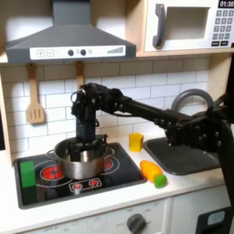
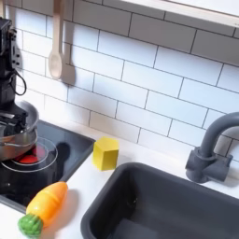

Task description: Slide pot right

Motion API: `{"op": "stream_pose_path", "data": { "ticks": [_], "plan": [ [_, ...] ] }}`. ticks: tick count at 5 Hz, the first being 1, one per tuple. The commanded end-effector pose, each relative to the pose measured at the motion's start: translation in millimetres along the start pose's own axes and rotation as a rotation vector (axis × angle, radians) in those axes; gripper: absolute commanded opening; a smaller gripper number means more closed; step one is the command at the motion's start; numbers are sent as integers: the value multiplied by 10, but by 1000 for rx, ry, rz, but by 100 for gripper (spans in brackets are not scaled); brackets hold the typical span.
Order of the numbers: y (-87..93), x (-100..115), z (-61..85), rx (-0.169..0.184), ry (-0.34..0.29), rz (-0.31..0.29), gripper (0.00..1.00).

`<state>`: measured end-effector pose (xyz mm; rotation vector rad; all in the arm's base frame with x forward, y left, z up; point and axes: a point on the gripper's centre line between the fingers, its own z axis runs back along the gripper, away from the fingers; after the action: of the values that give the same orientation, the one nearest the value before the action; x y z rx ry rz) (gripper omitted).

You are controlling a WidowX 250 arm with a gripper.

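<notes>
Steel pot [image 1: 80, 161], seen lower left in the first exterior view on the stove [image 1: 37, 190], is entered by the gripper [image 1: 85, 143], its jaw state unclear; it should be pushed low, steadily rightward.

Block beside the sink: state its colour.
The block is yellow, clearest in the second exterior view.

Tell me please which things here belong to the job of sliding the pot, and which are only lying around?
Belong to the job:
pot
gripper, lowered at the pot's rim
stove

Only lying around:
toy carrot
yellow block
green block
wooden spoon on the wall
sink with faucet
</notes>
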<state>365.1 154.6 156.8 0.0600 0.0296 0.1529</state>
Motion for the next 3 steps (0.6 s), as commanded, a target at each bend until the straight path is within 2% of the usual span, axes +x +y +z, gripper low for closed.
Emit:
{"op": "stream_pose_path", "data": {
  "ticks": [1,3],
  "plan": [
    [-231,-76,66,-14,0,-51,100],
    [-364,-152,87,-24,2,-78,100]
  ]
}}
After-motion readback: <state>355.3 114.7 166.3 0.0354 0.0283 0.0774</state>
